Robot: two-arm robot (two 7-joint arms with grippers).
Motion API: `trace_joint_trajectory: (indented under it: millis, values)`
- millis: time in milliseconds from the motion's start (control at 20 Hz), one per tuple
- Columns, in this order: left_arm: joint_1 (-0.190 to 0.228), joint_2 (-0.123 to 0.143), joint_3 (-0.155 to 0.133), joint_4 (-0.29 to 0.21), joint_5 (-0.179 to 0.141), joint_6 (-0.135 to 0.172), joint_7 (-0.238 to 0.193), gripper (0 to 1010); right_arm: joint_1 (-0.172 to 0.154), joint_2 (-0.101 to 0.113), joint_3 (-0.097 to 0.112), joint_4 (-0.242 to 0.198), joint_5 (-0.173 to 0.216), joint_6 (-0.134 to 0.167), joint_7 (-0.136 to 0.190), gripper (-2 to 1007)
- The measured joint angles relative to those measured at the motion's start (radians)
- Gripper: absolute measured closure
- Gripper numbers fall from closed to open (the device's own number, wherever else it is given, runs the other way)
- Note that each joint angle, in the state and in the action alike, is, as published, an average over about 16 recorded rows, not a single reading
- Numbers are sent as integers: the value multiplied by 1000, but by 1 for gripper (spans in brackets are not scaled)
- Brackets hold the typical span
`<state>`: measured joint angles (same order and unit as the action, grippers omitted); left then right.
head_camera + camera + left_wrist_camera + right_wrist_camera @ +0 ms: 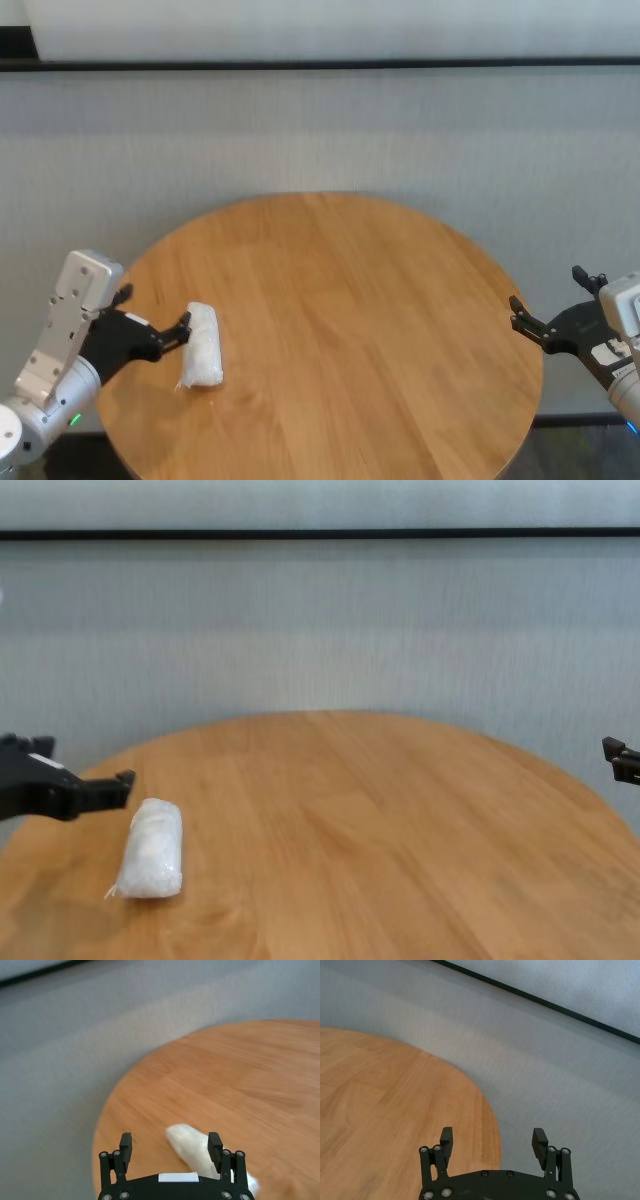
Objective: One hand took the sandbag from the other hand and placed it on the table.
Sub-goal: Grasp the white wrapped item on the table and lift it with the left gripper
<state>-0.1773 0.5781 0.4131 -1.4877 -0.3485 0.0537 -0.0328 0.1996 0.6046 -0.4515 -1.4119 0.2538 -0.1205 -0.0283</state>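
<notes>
The sandbag [202, 345], a small white crinkly pouch, lies flat on the round wooden table [350, 300] near its left edge. It is not held. My left gripper [155, 310] is open just to the left of the sandbag, with one fingertip close to the bag's far end. In the left wrist view the sandbag [192, 1147] lies on the wood below the open left gripper [170, 1142], which bears a white sticker. In the chest view the sandbag [152, 848] rests alone. My right gripper [547, 290] is open and empty at the table's right edge, as the right wrist view [492, 1137] also shows.
A pale grey wall with a black strip [320, 64] runs behind the table. Nothing else lies on the tabletop.
</notes>
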Motion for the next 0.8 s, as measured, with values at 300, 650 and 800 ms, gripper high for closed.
trace_joint_trajectory:
  millis: [300, 650, 800]
  values:
    - [22, -4, -12, -64, -28, 109, -13, 8, 0, 0, 0, 0, 0, 0, 0, 5]
    - [57, -2, -24, -146, -36, 207, -10, 8, 0, 0, 0, 0, 0, 0, 0, 5]
    - [70, -5, -30, -171, -38, 232, -11, 8, 0, 0, 0, 0, 0, 0, 0, 5]
